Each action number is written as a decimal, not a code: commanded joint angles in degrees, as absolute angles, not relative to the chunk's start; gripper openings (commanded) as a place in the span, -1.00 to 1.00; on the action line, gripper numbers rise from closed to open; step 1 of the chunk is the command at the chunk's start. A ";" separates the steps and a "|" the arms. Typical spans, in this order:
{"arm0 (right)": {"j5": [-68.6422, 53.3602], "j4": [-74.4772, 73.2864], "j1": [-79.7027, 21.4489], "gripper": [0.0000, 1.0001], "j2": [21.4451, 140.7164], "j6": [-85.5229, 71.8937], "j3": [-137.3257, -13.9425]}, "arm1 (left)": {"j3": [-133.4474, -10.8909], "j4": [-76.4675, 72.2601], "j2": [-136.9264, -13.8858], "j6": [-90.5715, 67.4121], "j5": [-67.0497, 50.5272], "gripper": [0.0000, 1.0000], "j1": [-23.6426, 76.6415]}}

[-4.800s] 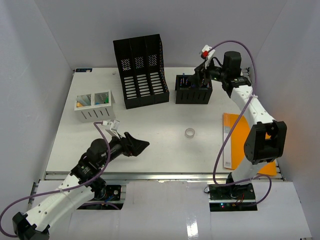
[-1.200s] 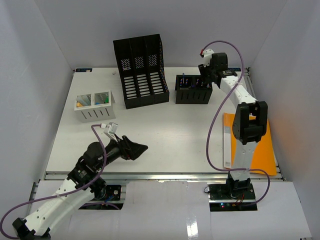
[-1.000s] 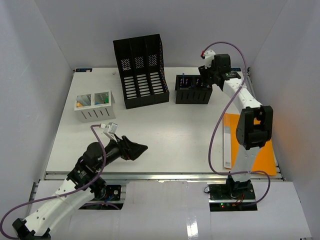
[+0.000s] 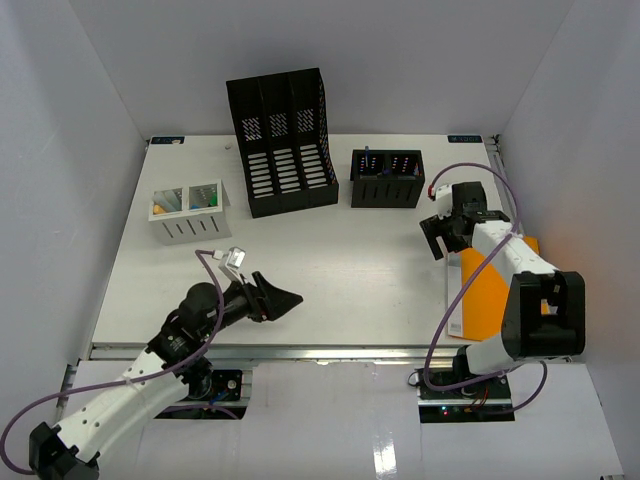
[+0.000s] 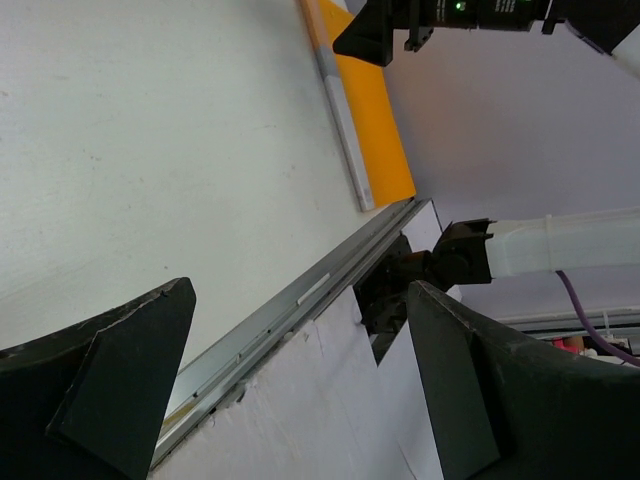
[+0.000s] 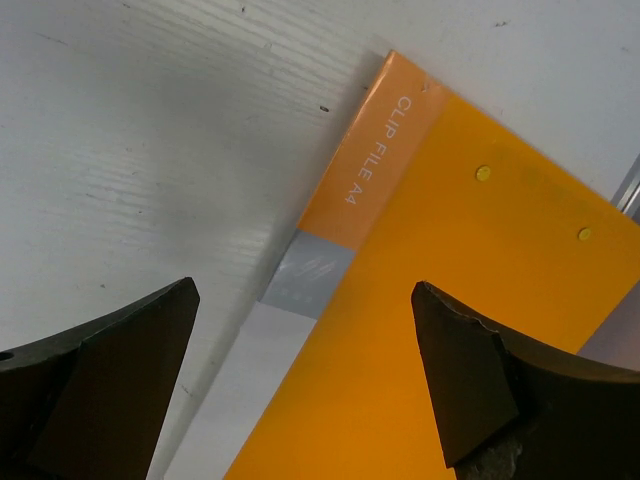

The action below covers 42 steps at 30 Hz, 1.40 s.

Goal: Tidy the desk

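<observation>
Surveying from above: the white surface point(image 4: 330, 250) fills the view, wall to wall, with its silver rail point(image 4: 320, 352) along the 6 o'clock edge.

Black three-slot file rack point(image 4: 282, 140) stands upright at 12 o'clock, slots facing up. It looks like the natural home for flat paperwork.

Orange clip file point(image 4: 485, 300) lies flat at 4 o'clock, near the right edge and well apart from the rack. Judged the one item out of place, so likely next to be filed.

Black pen organizer point(image 4: 387, 178) sits at 1 o'clock, just beside the rack, with small items inside it too small to name.

White slotted basket point(image 4: 190, 212) sits at 10 o'clock with coloured contents, unidentified.

Right claw point(image 4: 438, 238) hangs at 3 o'clock over the file's far left corner, jaws wide apart and empty. The wrist view shows the spine centred between them, a stance suited to pinching that edge.

Left claw point(image 4: 282, 298) hovers low at 7 o'clock, jaws spread, holding nothing, pointed along the rail toward the file. Parked clear of the other arm, by my reading.

Writing: white capitals on the spine read "CLIP FILE A4" point(image 6: 375, 150). No other label is legible.
</observation>
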<state>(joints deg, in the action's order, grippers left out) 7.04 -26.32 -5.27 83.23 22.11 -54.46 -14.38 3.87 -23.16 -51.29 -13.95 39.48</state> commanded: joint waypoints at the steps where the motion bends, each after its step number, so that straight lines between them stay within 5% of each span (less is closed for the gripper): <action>1: 12.11 -23.83 -6.54 0.83 87.08 18.50 -54.63 | -13.14 -3.21 -27.17 -53.67 -16.37 0.96 39.37; 14: 13.97 -24.79 -6.69 0.12 93.18 17.01 -54.30 | -10.08 -10.98 -30.51 -54.44 -18.19 0.96 39.37; 28: 6.43 -26.34 -6.70 -0.42 93.87 16.35 -51.86 | -9.73 -16.14 -34.19 -55.37 -20.45 0.96 39.37; 37: 3.20 -26.63 -6.94 -0.43 88.66 17.68 -51.17 | -9.32 -25.18 -42.77 -56.87 -23.40 0.96 39.38; 42: 4.02 -27.85 -6.22 -0.08 81.03 18.54 -53.34 | -9.37 -29.02 -46.40 -57.51 -24.69 0.96 39.46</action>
